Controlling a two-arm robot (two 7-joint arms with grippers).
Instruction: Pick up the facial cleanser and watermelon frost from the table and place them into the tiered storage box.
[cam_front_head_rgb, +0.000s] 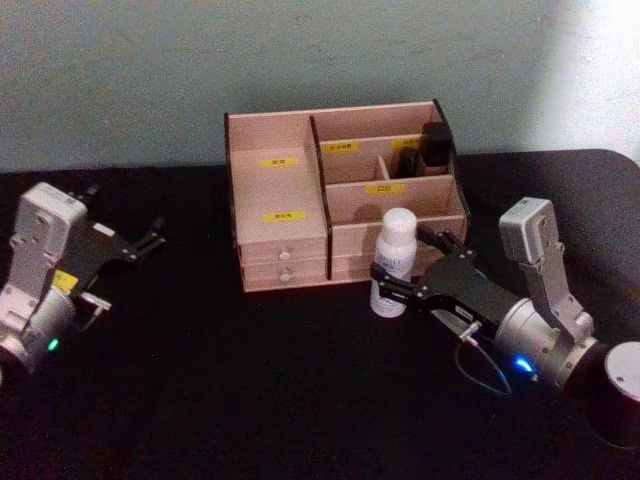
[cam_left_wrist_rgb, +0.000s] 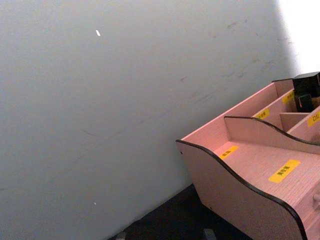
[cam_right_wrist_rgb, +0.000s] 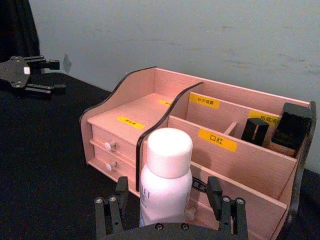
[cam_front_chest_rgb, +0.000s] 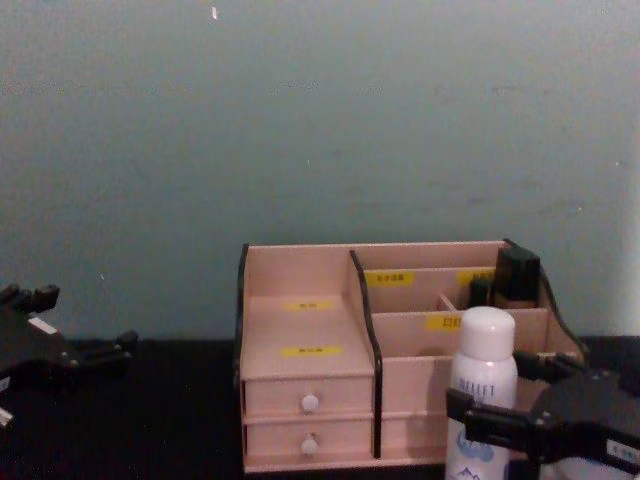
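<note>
Wide black table (cam_front_head_rgb: 250, 380). At its far middle, the pink tiered storage box (cam_front_head_rgb: 285, 190). Left gripper (cam_front_head_rgb: 155, 233) far left, spread open. Right gripper (cam_front_head_rgb: 408, 256) open around the white facial cleanser (cam_front_head_rgb: 393, 290), upright just near of the box's right half. Gaps beside it plain in the right wrist view, unclear in the head view.
</note>
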